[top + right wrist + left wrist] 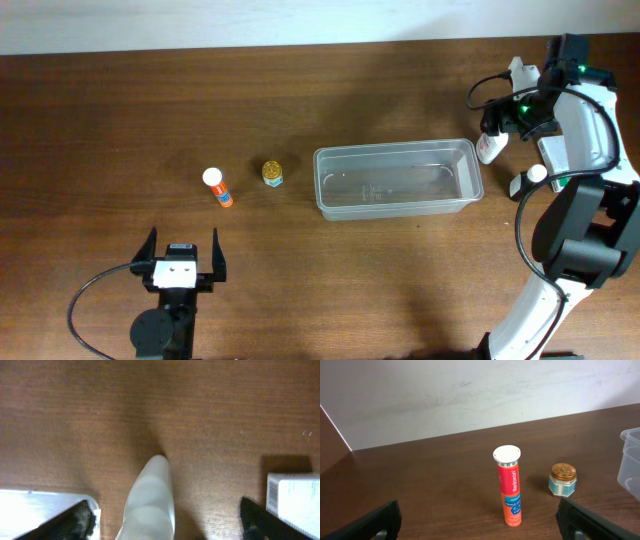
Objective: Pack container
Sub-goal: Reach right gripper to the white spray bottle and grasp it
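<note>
Sitting right of centre on the surface (100, 120), your container (398, 178) has a white bottle (490, 148) just off its far right corner. Your right fingers (75, 520) stand spread on either side of that bottle, not touching it. Your left fingers (150, 248) are spread wide at the near left, facing an upright orange tube (509, 490) and a small jar (563, 480).

Dark wood table (100, 120), white wall (445, 395)
</note>
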